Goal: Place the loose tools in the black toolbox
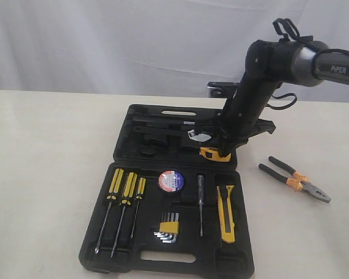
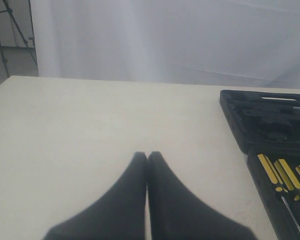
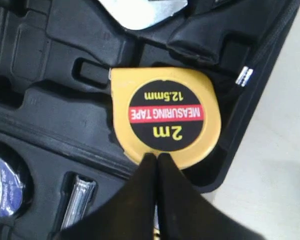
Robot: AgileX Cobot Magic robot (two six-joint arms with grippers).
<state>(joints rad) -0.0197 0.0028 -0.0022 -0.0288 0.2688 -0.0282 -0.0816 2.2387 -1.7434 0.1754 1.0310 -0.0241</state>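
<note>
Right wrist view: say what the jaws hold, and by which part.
Nothing held: jaws of the right gripper are shut together, tips at the edge of the tape measure.

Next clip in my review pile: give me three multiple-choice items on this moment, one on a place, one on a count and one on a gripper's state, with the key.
1. Where do the pliers lie relative to the black toolbox?
A) inside it
B) on the table to its right
C) on the table to its left

2. How many yellow-black screwdrivers sit in the box?
A) three
B) two
C) five

3. The right gripper is:
A) wide open
B) shut on the pliers
C) shut and empty, tips by the yellow tape measure

Key:
1 B: they rest on bare table past the box's right edge.
2 A: three handles lie side by side.
3 C: the fingers meet with nothing between them.
</note>
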